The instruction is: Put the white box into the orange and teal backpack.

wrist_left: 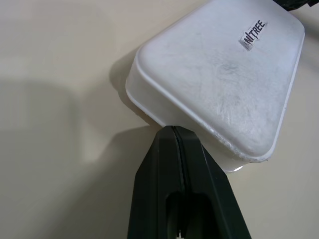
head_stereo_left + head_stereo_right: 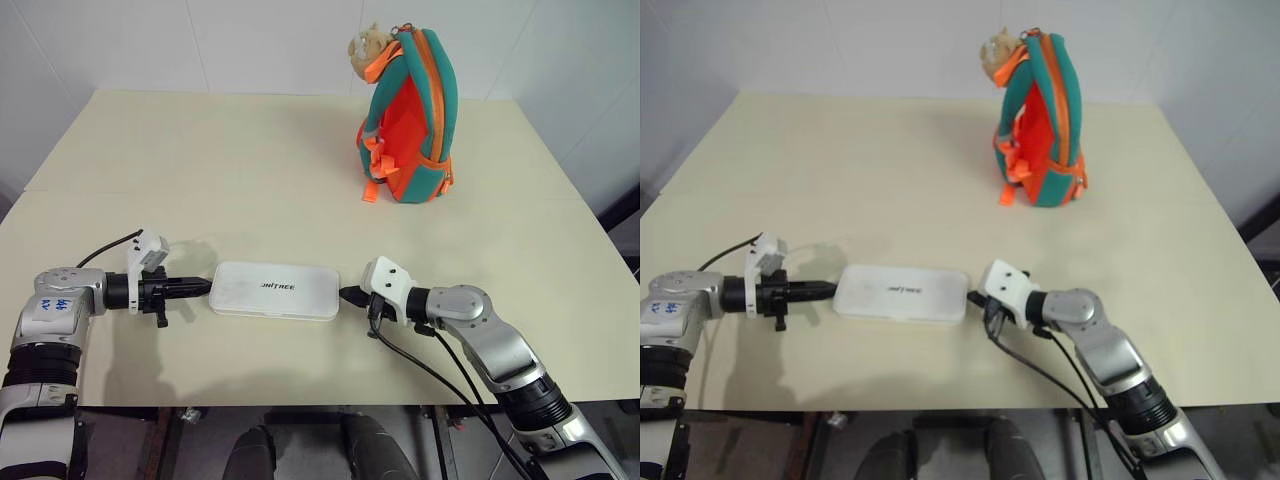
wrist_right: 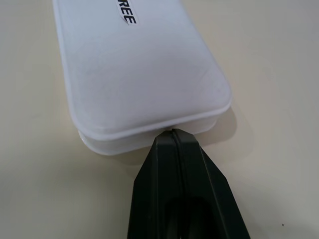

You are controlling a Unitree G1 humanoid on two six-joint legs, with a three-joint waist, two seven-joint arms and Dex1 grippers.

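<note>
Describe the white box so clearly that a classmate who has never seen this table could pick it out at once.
Start at the cream table; the orange and teal backpack stands upright at its far side. Near the front edge, the white box lies flat between the left gripper and right gripper, each shut with its tip at one end. It is flat, rounded-cornered, with small dark lettering on top.

Both arms were stretched low and forward, and they pointed toward each other from the two sides. The left gripper (image 2: pixel 203 286) had its jaws pressed fully together, the tip aimed inward to the right and a little downward. The right gripper (image 2: pixel 348 295) also had its jaws closed, and it aimed inward to the left, its forearm bent back toward the body at the right.
</note>
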